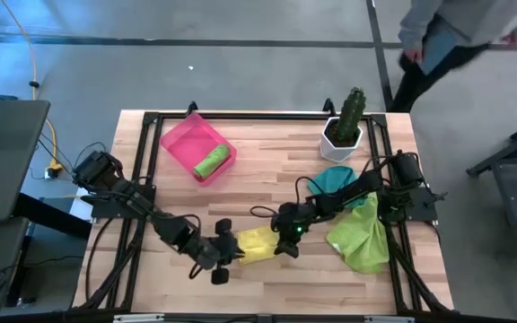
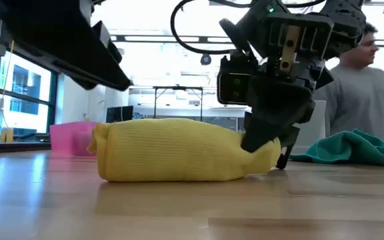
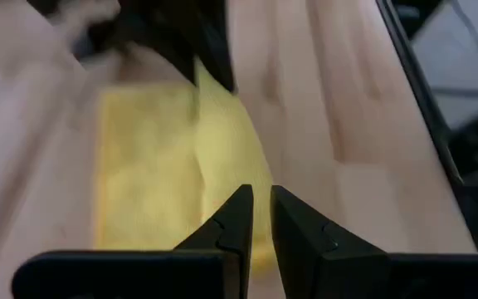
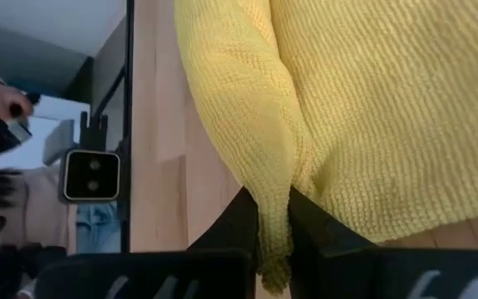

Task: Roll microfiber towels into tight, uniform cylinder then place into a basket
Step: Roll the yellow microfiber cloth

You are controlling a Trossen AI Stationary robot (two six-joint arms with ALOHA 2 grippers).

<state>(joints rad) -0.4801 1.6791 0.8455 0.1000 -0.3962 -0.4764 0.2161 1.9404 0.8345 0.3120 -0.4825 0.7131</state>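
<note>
The yellow towel (image 1: 257, 242) lies only partly rolled into a thick tube (image 2: 179, 157) near the table's front middle, resting along its length on the wood. My right gripper (image 1: 282, 244) is shut on its right end. My left gripper (image 3: 260, 206) hangs above the roll's left end (image 1: 233, 255), its fingers only a narrow gap apart with nothing between them. The pink basket (image 1: 179, 142) stands at the far left with a rolled lime green towel (image 1: 212, 162) inside. A teal towel (image 1: 337, 178) and a lime green towel (image 1: 363, 237) lie loose at the right. My right gripper pinches a bunched fold of the yellow towel (image 4: 274, 218) at the roll's right end between its two fingers. The fingers slant down from the table's right side (image 2: 267, 143). The pinched end is squeezed narrow, and the roll rests on the table.
A white pot with a green cactus (image 1: 345, 124) stands at the far right. A black frame (image 1: 240, 115) runs along the table's edges. A person (image 2: 355, 87) moves in the room beyond the far edge. Bare wood (image 1: 276, 166) lies between the basket and the loose towels.
</note>
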